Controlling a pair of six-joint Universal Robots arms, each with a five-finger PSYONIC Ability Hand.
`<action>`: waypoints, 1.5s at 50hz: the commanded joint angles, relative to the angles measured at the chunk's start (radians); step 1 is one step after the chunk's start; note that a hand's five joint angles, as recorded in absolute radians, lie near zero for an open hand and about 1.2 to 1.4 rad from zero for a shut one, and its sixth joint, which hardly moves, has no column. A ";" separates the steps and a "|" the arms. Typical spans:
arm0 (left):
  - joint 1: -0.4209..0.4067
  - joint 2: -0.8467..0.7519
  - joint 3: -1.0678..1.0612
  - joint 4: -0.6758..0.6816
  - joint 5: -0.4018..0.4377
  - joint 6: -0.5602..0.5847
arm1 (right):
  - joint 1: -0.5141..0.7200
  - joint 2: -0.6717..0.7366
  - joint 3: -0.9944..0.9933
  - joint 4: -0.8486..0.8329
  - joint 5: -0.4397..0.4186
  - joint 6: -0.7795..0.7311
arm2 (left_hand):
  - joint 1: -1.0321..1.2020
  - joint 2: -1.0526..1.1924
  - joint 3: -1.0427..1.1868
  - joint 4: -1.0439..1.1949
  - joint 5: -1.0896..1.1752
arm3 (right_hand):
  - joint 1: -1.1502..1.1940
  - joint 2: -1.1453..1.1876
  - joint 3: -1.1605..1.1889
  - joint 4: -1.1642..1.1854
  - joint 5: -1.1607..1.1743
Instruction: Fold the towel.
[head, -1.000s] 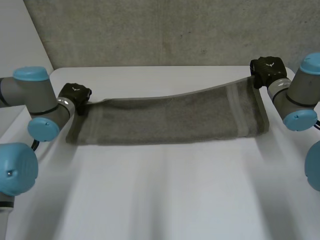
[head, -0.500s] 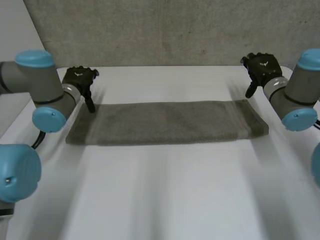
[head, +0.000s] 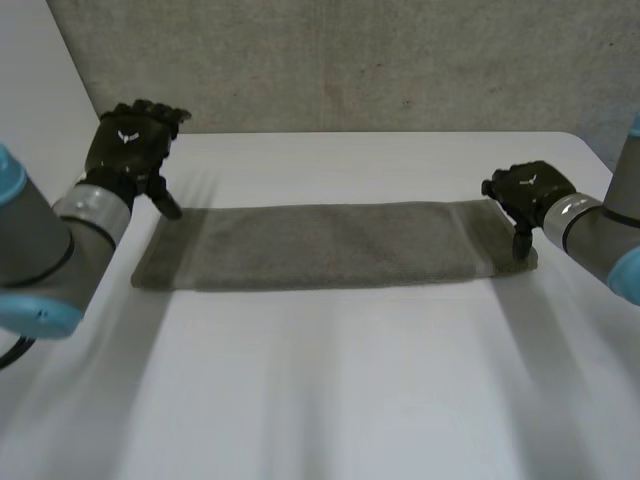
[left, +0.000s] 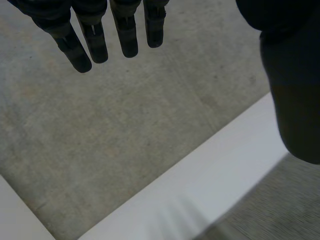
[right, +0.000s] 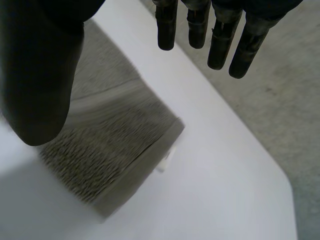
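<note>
I see a long grey terry towel (head: 330, 245) flat on the white counter (head: 330, 400). Left hand (head: 130, 150) and right hand (head: 528, 192) sit at its ends, fingers (left: 127, 35) straight, empty.

L hand (head: 133, 142) fingers (left: 127, 35) straight, R hand (head: 527, 190) fingers (right: 220, 45) straight, thumbs apart

We see a grey-brown towel (head: 330, 245) with a paler band near one end, on a white table (head: 330, 380).

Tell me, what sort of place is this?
Likely a robotics lab: a white table, one grey towel laid flat, with a left robot hand and right robot hand near its ends.
</note>
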 joint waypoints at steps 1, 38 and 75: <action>0.000 0.099 -0.224 0.041 0.058 0.029 | 0.000 0.112 -0.041 0.001 0.014 -0.054 | -0.061 -0.050 -0.038 -0.052 -0.194 | 0.062 0.057 0.059 0.044 0.067; 0.003 0.177 -0.328 0.058 0.060 0.020 | 0.122 0.024 -0.112 -0.428 0.293 -0.494 | -0.064 -0.053 -0.041 -0.055 -0.197 | 1.157 1.152 1.153 1.138 1.161; -0.018 0.141 -0.256 0.058 0.058 0.020 | 0.378 0.008 -0.026 -0.286 0.023 0.126 | -0.069 -0.059 -0.047 -0.061 -0.203 | -0.065 -0.070 -0.069 -0.083 -0.061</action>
